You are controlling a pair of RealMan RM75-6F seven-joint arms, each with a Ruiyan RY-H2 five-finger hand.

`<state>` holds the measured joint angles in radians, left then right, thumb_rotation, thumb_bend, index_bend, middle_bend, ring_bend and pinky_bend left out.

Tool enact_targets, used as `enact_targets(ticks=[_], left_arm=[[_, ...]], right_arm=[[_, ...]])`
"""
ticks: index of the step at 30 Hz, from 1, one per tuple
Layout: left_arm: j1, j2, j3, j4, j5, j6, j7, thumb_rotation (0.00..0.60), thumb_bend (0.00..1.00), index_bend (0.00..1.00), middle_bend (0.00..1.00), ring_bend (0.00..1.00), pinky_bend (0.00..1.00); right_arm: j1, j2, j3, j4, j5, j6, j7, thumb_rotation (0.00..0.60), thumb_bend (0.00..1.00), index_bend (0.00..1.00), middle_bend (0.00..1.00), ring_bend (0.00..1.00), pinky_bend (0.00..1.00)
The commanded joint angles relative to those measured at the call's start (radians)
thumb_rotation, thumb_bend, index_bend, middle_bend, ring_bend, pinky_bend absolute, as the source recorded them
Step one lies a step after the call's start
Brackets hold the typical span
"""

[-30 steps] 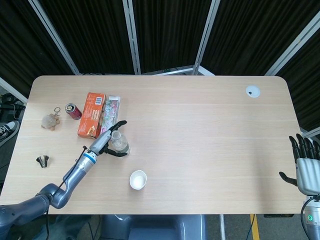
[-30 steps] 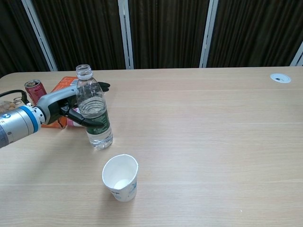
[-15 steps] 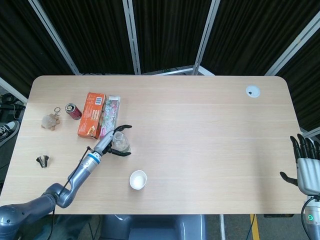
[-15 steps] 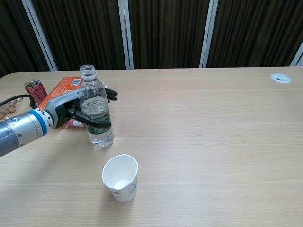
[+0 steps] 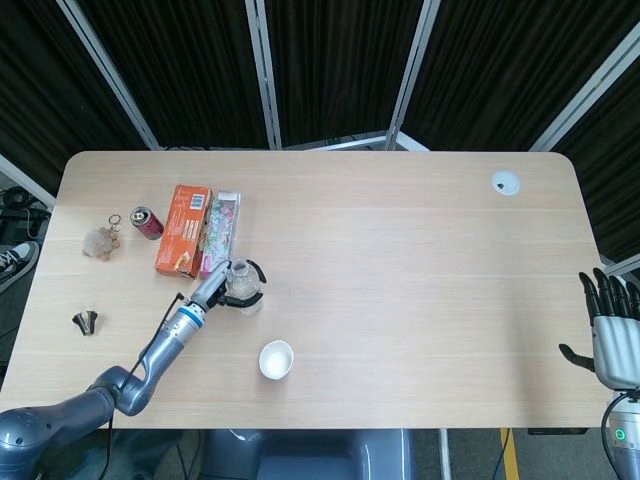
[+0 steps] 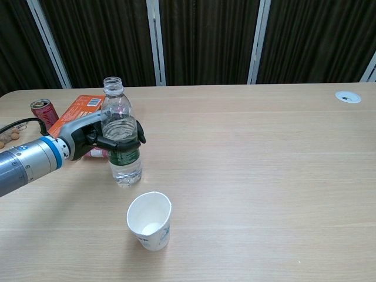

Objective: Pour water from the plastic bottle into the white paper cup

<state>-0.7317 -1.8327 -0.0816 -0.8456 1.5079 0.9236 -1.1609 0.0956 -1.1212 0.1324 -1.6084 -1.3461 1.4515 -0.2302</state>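
On the bench point(image 6: 264, 176), the left hand point(image 6: 97, 138) wraps its fingers point(image 6: 126, 141) around an upright, uncapped plastic water bottle point(image 6: 120, 138). A white paper cup point(image 6: 150, 221) stands nearer the camera. Behind sit an orange box point(image 6: 73, 111) and a red can point(image 6: 42, 111).

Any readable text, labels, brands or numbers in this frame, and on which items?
None can be read.
plastic bottle: dark label, print too blurred.
Orange box: white panel and print, too small.
white paper cup: blue marks near base, illegible.
Red can: no legible brand.
Flowered packet: print unreadable.
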Motion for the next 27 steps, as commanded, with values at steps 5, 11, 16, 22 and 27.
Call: enact_targets(ticks=[5,11,16,22,27], left_arm=[[-0.004,0.105,0.018,-0.106,0.035,0.031,0.038,0.600,0.47,0.51,0.45,0.37,0.40],[-0.018,0.234,0.063,-0.209,0.076,0.013,0.161,0.600,0.47,0.51,0.45,0.37,0.40],[-0.040,0.346,0.118,-0.282,0.111,-0.046,0.306,0.600,0.48,0.50,0.45,0.37,0.40],[-0.046,0.384,0.131,-0.327,0.098,-0.080,0.436,0.600,0.48,0.50,0.45,0.37,0.40],[-0.042,0.374,0.132,-0.329,0.083,-0.088,0.586,0.600,0.49,0.49,0.45,0.37,0.40]], right_arm=[[-0.001,0.003,-0.001,-0.002,-0.003,0.002,0.006,0.600,0.00,0.00,0.00,0.00,0.00],[-0.005,0.008,-0.005,-0.010,-0.013,0.013,0.010,0.600,0.00,0.00,0.00,0.00,0.00],[-0.012,0.009,-0.009,-0.020,-0.025,0.032,0.001,0.600,0.00,0.00,0.00,0.00,0.00],[-0.015,0.009,-0.010,-0.026,-0.028,0.040,-0.004,0.600,0.00,0.00,0.00,0.00,0.00],[-0.016,0.009,-0.009,-0.029,-0.027,0.043,-0.006,0.600,0.00,0.00,0.00,0.00,0.00]])
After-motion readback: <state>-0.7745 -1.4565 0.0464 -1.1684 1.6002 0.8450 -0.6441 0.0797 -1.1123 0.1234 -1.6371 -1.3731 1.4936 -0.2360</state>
